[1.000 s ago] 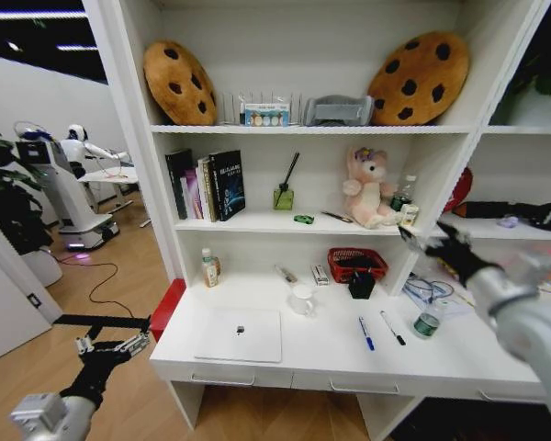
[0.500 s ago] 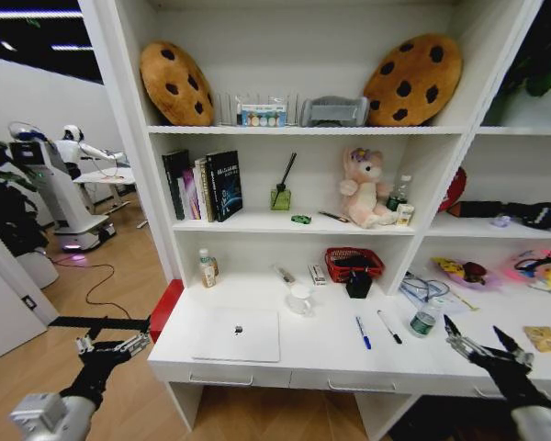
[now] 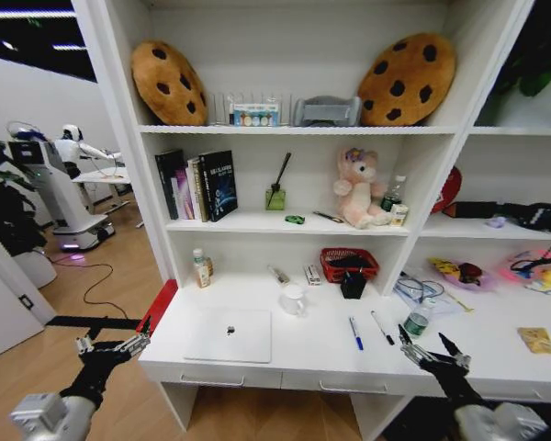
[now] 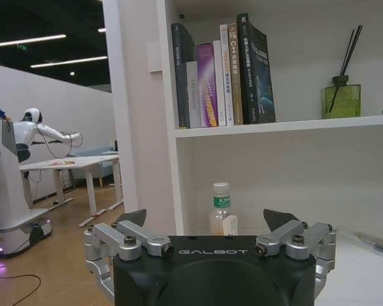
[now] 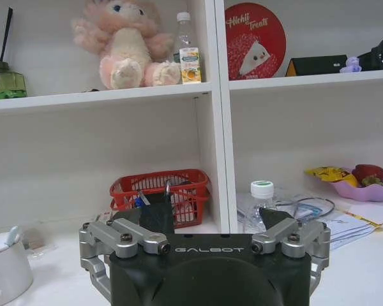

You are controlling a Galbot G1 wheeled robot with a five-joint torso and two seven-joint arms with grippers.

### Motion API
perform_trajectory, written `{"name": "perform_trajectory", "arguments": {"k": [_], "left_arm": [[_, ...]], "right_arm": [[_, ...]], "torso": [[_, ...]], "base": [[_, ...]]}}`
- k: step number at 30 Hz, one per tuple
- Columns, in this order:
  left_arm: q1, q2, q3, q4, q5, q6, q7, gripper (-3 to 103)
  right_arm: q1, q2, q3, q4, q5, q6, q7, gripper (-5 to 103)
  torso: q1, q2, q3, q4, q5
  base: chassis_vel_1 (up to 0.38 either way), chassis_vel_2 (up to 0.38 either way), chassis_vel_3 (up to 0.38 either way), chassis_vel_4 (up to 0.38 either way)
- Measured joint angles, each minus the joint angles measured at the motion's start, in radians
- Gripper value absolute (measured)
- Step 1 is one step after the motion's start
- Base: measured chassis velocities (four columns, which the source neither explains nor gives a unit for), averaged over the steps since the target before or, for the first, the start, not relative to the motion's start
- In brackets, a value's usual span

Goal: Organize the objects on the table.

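Right gripper: the right gripper (image 3: 433,352) is seen low at the front edge of the tabletop (image 3: 312,354), to the robot's right; its jaws are spread apart and nothing is held between them.
Left gripper: the left gripper (image 3: 113,346) is held off the left end of the tabletop, over the floor, with its jaws likewise apart and empty.
Pens: the blue pen (image 3: 355,333) and the black pen (image 3: 382,327) are laid side by side, near each other but not touching, on the tabletop just ahead of and slightly to the left of the right gripper.
Long axis of pens: both are laid roughly front to back, slightly slanted, so that their near ends are pointed toward the front edge and the right gripper.
Laptop: the silver laptop (image 3: 230,334) is laid flat and closed toward the left end of the tabletop, nearer the left gripper but apart from it.
Green item: a small green item (image 3: 296,220) is seen on the shelf above the tabletop, beside the books' bay, well apart from both grippers.
Nearer arm: the right arm is judged the nearer to the pens, the black pen being the closer of the two; the left arm is judged the nearer to the laptop.
Turning relation: a grasp across a pen's slim width would be called for, with the jaws set crosswise to its front-to-back axis.
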Motion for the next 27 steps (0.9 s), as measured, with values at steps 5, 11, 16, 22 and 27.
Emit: {"name": "perform_trajectory", "arguments": {"k": [5,11,16,22,27], "left_arm": [[0.0,0.0,0.0,0.0,0.0,0.0,0.0,100],[0.0,0.0,0.0,0.0,0.0,0.0,0.0,100],[0.0,0.0,0.0,0.0,0.0,0.0,0.0,100],[0.0,0.0,0.0,0.0,0.0,0.0,0.0,100],[0.0,0.0,0.0,0.0,0.0,0.0,0.0,100]], "right_arm": [[0.069,-0.044,-0.098,-0.024,0.034,-0.053,0.063,100],[0.185,-0.124,-0.235,-0.052,0.138,-0.19,0.159,100],[0.366,-0.24,-0.406,-0.158,0.221,-0.266,0.251,100],[0.442,-0.231,-0.469,-0.249,0.149,-0.288,0.276,100],[0.488,-0.226,-0.497,-0.344,0.131,-0.283,0.265,100]], "torso": [[0.0,0.0,0.0,0.0,0.0009],[0.0,0.0,0.0,-0.0004,0.0004],[0.0,0.0,0.0,0.0005,0.0],[0.0,0.0,0.0,-0.0001,0.0005],[0.0,0.0,0.0,-0.0003,0.0004]], "base": [[-0.161,-0.18,0.173,0.18],[-0.03,-0.051,0.056,0.014],[0.041,0.053,-0.025,-0.036],[0.0,0.0,0.0,0.0],[0.0,0.0,0.0,0.0]]}}
